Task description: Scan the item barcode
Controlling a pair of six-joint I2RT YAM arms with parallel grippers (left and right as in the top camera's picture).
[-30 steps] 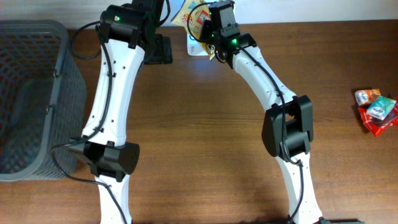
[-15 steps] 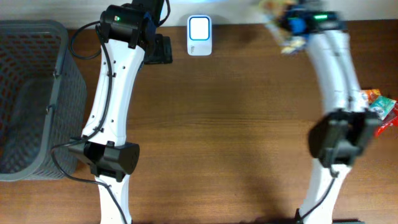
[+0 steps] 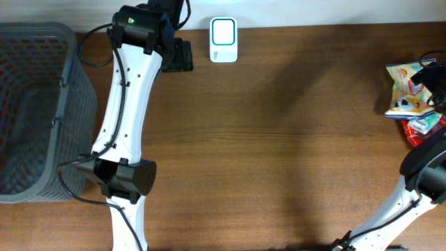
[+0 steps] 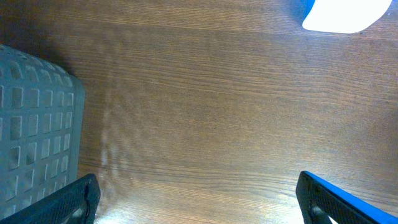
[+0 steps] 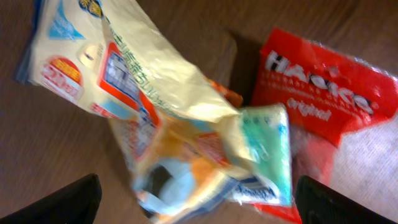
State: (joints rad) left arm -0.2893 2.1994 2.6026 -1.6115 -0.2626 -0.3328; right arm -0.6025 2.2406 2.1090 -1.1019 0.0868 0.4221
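The yellow snack packet [image 3: 404, 87] is falling at the right edge of the counter [image 3: 279, 139], toward the far side. It is still in the air, slanted above a red packet [image 5: 329, 87] and a green-and-white packet [image 5: 267, 149]. The right fingers [image 5: 74, 202] are spread wide above it, released, with nothing gripped between them. The white scanner [image 3: 223, 40] stands at the far edge, well apart from the packets. The left fingers [image 4: 68, 199] are near the scanner, also spread wide and empty over bare wood. A grey basket [image 3: 42, 104] sits at the left edge.
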